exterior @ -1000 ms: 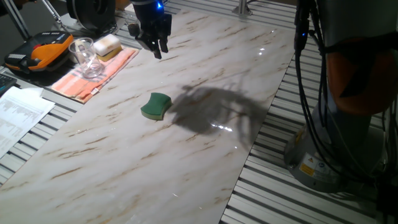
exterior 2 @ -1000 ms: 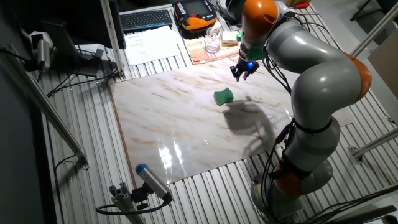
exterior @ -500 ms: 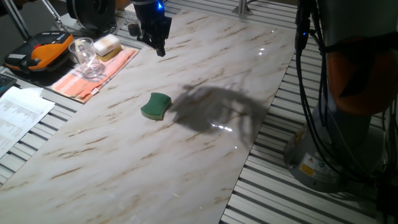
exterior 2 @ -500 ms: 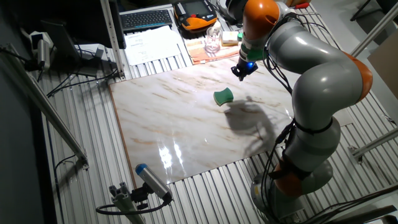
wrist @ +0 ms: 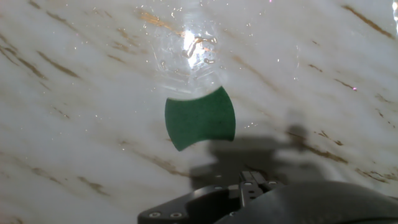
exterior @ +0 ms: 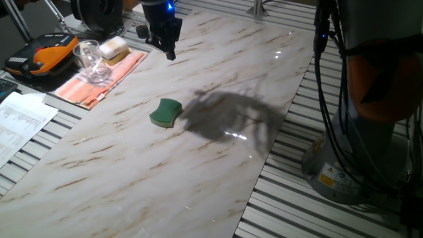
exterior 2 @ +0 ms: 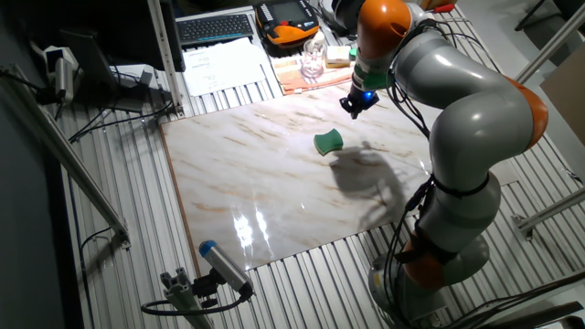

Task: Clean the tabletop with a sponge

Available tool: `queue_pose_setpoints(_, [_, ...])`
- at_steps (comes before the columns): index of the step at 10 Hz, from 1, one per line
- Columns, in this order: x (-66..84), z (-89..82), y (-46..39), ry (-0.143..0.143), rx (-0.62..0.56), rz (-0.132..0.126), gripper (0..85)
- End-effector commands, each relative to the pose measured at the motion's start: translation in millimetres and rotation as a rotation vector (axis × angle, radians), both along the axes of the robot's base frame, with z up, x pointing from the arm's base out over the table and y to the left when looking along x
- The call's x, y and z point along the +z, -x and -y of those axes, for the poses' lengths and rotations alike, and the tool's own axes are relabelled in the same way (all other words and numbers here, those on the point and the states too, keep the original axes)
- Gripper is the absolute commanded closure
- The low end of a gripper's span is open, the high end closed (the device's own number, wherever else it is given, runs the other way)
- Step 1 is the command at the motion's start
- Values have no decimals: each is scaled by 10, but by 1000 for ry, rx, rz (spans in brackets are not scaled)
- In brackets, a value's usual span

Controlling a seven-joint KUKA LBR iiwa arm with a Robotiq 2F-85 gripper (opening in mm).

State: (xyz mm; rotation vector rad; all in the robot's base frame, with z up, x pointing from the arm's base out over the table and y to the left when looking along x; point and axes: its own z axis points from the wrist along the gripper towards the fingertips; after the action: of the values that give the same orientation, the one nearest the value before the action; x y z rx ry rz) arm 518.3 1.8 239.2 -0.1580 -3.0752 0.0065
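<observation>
Near the middle of the large white marble-look glossy slab with thin brown veins (exterior: 198,172), which forms the counter top, lies the small green sponge with a pinched waist and wavy outline (exterior: 166,112), flat on the stone and touching nothing else. Above the far edge of that slab hangs the black two-finger tool (exterior: 170,53) of the grey and orange arm (exterior 2: 457,100), a blue light glowing on its wrist; its fingers appear drawn together into a single narrow tip, holding nothing, and it is well apart from the sponge. Seen from the hand view, the sponge (wrist: 200,117) sits below a bright glare on the glossy surface, with the tool's dark shadow falling just beside it. The arm's broad shadow darkens the stone to the right of the sponge in one fixed view. Off the slab, on the grey slatted metal surface (exterior: 310,211), lies an orange striped cloth (exterior: 102,80) bearing a clear glass mug (exterior: 91,61) and a pale yellow sponge block (exterior: 112,47). Beside them rests a black and orange handheld controller (exterior: 43,56), and sheets of printed paper (exterior: 20,122) lie near the slab's left edge. A black keyboard (exterior 2: 216,27) is visible in the other fixed view.
</observation>
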Motion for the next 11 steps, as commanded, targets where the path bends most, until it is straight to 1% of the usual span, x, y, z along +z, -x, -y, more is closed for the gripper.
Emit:
queue_pose_setpoints(1, [-2,-1,-1,-3,-3,4,850])
queue_pose_setpoints(4, [-18,-3,-11,-11,-6,1,850])
queue_pose_setpoints(7, [-51,-7,-30,2,-1,4,850])
queue_pose_setpoints(9, [-128,-12,-71,12,9,13,850])
queue_pose_setpoints(11, [-233,-13,-125,7,10,20,850])
